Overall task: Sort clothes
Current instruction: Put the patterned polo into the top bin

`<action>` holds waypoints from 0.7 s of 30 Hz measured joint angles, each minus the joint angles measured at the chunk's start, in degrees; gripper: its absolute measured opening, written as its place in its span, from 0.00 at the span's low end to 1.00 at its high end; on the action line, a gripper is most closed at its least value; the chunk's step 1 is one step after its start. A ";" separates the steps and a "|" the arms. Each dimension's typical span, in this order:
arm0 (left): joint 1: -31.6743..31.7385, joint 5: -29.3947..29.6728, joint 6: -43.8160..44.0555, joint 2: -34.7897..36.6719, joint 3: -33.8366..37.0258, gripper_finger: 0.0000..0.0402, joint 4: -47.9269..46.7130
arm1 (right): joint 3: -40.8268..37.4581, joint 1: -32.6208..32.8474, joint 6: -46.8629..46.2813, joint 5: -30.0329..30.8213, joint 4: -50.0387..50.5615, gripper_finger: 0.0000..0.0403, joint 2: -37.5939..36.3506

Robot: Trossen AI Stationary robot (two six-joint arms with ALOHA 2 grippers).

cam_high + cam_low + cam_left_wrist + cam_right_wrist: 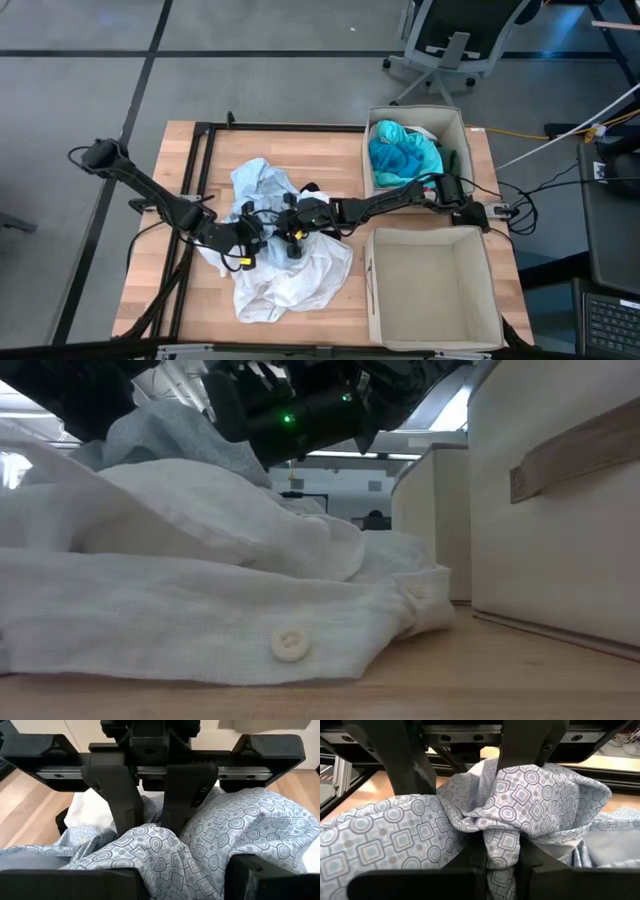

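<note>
A pale blue patterned garment lies bunched on top of a white buttoned shirt in the pile at the table's middle. My left gripper and my right gripper face each other over the pile. Only the right one is shut on this garment; the left one is part open. Each shows in the other's wrist view: the right one in the left wrist view, the left one in the right wrist view. Teal clothes lie in the far beige box. My left gripper is part open around a thick bunched fold of the patterned garment, its two fingers apart, coming roughly level from the table's left. Several layers sit in the gap. The rest of the garment lies slack on the pile. My right gripper pinches a narrow gathered fold of the same garment between its two fingers, coming roughly level from the table's right, straight opposite my left gripper. The cloth bulges up in loose folds between the two grippers and is slack.
The near beige box stands at the table's right, close to the pile, its wall also in the low view. A dark green garment lies beside the teal clothes. A black frame runs along the table's left. An office chair stands beyond the far edge.
</note>
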State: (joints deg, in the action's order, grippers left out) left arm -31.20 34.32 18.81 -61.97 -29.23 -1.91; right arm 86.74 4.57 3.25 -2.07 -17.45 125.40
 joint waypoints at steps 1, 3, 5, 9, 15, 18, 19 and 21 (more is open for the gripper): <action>-0.17 -0.06 0.65 0.30 -0.53 0.39 -1.77 | 0.02 -0.03 0.04 0.00 -0.07 0.10 0.01; -0.51 0.01 2.63 0.94 -2.05 0.39 -6.22 | 0.02 -0.13 0.16 0.00 -0.03 0.10 -0.01; -1.03 -0.09 4.54 1.80 -3.50 0.39 -10.36 | 0.08 -0.10 0.57 0.08 -0.02 0.10 -0.31; -2.06 -0.33 6.05 3.76 -5.15 0.39 -16.41 | -0.15 -0.08 2.38 0.57 1.76 0.06 -1.33; -3.39 -1.34 7.10 7.30 -4.98 0.39 -20.84 | -0.61 -0.26 5.03 7.83 9.76 0.04 -4.43; -3.80 -1.53 7.49 8.33 -4.96 0.39 -21.01 | -0.44 -0.25 6.22 9.64 11.75 0.05 -6.50; -3.84 -1.23 7.31 8.58 -4.96 0.39 -20.85 | -0.48 -0.24 6.79 9.98 12.59 0.05 -7.06; -3.79 -0.84 6.83 8.51 -4.99 0.39 -21.00 | -0.51 -0.19 8.13 10.48 13.18 0.04 -8.29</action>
State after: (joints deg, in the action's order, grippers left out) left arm -34.99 33.48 25.64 -53.46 -34.23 -22.91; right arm 86.24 4.38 11.38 8.41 -4.27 117.11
